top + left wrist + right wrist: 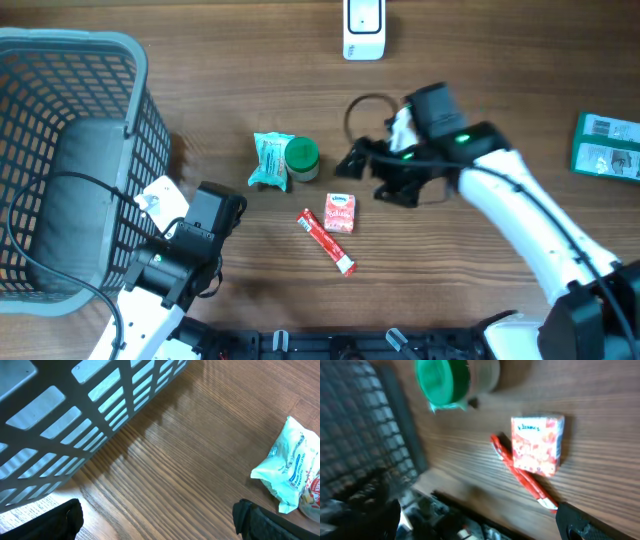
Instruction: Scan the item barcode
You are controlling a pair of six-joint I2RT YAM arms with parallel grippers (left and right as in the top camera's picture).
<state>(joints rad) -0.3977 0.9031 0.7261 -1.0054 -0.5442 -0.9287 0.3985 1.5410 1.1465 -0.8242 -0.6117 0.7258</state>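
left end effector: open, empty, by basket
box: mid-worktop, beside stick
right end effector: open, empty, just right of box
tip: likely pinch box edges, keep barcode uncovered, face it to scanner at top edge

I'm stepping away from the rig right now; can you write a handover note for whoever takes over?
Left end effector: open, empty, near the basket.
Right end effector: open, empty, just right of the green-lidded jar.
Items: teal packet, jar, red box and red sachet lie mid-table; the scanner stands at the far edge.
Done: nothing is held or at the scanner.
Left: pick an item and show its barcode to the scanner.
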